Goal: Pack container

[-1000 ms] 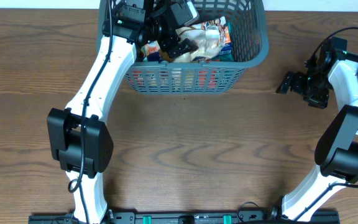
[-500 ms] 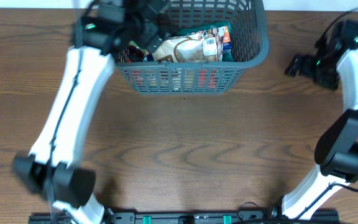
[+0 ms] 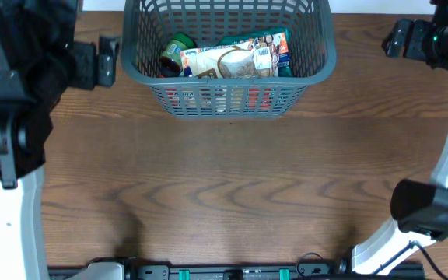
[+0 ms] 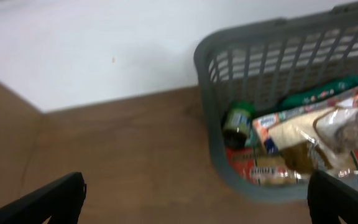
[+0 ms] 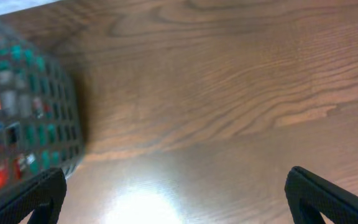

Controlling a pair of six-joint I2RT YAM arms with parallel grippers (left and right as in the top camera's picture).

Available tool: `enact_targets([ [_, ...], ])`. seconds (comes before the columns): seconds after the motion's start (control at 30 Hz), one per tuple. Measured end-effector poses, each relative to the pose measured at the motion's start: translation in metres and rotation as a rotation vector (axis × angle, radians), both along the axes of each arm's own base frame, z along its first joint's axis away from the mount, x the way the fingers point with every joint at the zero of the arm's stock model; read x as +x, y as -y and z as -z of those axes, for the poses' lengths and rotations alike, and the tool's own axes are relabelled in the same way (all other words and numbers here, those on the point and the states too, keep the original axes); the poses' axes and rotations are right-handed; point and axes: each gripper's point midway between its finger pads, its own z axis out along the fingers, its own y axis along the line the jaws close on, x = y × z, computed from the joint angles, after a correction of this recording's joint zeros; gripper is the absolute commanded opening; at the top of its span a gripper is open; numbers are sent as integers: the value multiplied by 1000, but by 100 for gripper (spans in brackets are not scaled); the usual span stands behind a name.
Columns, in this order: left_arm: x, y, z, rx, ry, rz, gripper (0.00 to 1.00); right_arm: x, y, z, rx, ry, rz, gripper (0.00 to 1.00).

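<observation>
Both my jaw pairs stand spread wide. My left gripper (image 4: 194, 202) hangs off the container's (image 3: 228, 99) left end, my right gripper (image 5: 176, 196) near the tabletop's (image 3: 224, 194) far right corner. Container sits mid far edge, holding snack packets (image 3: 228, 61) and a green-topped jar (image 3: 176, 54).

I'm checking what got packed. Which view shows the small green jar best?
Left wrist: the jar sits large in the container's corner, top and side visible. Overhead shows it small, from above, beside the packets. Right wrist shows only blurred lattice, no jar.
</observation>
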Motion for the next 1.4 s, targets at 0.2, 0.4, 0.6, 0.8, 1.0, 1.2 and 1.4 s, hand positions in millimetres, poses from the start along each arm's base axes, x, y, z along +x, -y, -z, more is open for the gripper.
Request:
enact_targets([
  [0.2,-23,-2,32,-10,-48,-11,99,-41,-12,-53,-45,93,0,99],
  [0.4,-45,0,80,-22,-78,-5,99,-100,-32,-83,-69,187,-12,99],
  [0.6,-75,5,118,-51,-35,23,98,-146,-56,-42,-58,231,-35,99],
  [0.8,-109,8,145,-65,49,42,99,-192,-83,28,-48,274,-118,99],
  [1.0,-127,8,166,-67,107,45,99,-226,-101,81,-21,285,-209,99],
  [1.2,-137,5,186,-59,53,31,99,-233,-104,96,-12,280,-224,99],
  [1.4,-144,4,198,-57,-4,27,99,-236,-106,98,-6,266,-230,99],
])
